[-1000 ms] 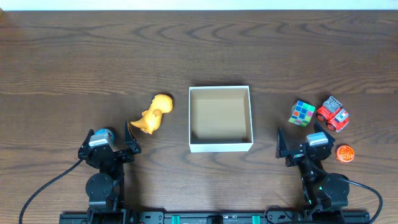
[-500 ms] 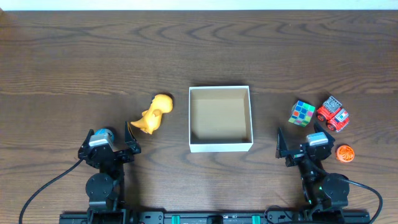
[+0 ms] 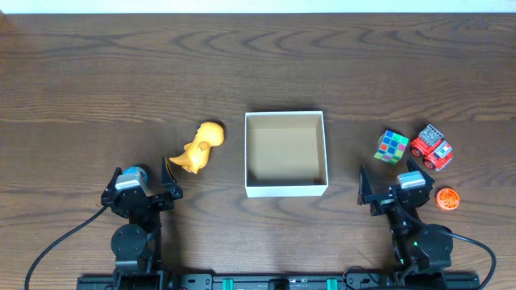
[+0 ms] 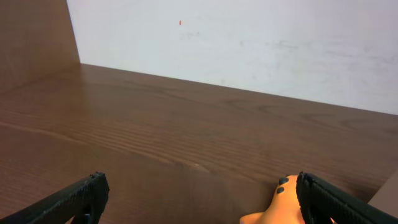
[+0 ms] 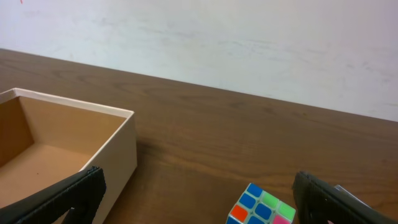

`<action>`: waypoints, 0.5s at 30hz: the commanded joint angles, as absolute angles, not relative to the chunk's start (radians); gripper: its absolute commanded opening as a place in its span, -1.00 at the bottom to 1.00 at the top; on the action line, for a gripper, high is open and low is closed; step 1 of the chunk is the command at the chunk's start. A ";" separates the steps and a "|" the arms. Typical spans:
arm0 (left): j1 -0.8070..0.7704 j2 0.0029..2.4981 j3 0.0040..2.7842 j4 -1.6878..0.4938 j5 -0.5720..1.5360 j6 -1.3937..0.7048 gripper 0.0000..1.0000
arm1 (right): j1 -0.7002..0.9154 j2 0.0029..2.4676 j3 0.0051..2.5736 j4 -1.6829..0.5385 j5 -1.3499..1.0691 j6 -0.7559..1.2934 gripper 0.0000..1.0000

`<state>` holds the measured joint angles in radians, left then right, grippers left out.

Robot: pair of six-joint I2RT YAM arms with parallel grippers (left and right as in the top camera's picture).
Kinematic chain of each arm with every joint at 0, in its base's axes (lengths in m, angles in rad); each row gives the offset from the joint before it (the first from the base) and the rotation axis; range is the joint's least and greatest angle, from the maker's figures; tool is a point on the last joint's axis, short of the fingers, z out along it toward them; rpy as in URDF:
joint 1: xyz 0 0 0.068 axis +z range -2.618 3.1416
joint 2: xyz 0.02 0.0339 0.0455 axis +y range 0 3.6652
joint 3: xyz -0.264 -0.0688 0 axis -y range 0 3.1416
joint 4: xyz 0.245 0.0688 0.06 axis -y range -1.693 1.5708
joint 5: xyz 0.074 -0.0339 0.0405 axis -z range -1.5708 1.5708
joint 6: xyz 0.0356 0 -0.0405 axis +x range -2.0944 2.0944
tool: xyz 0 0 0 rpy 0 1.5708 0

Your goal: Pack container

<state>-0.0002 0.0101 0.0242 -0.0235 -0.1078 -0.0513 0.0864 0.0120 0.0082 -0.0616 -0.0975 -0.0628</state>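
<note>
White-walled, tan-floored container, yellow toy, multicoloured cube, red truck.

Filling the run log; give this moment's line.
box empty | yellow toy left | cube, truck, disc right | left hand open | right hand open

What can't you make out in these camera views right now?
Left wrist: yellow toy, cut off by the bottom edge; shape unclear.
Right wrist: puzzle cube, lower half cut by the bottom edge; container, left side off frame.
Overhead: orange disc, too small to identify.
</note>
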 commanded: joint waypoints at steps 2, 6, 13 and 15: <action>0.006 0.004 0.004 -0.063 -0.113 -0.042 0.96 | 0.093 0.007 0.006 -0.064 -0.102 -0.073 0.98; 0.006 0.004 0.004 -0.063 -0.113 -0.042 0.96 | 0.093 0.007 0.006 -0.064 -0.102 -0.073 0.98; 0.006 0.004 0.004 -0.062 -0.113 -0.042 0.96 | 0.093 0.007 0.006 -0.059 -0.110 0.038 0.98; 0.006 0.004 0.004 -0.028 -0.113 -0.070 0.96 | 0.093 0.007 0.007 -0.059 -0.110 0.075 0.98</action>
<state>-0.0002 0.0101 0.0242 -0.0177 -0.1078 -0.0517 0.0868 0.0120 0.0082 -0.0605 -0.0986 -0.0097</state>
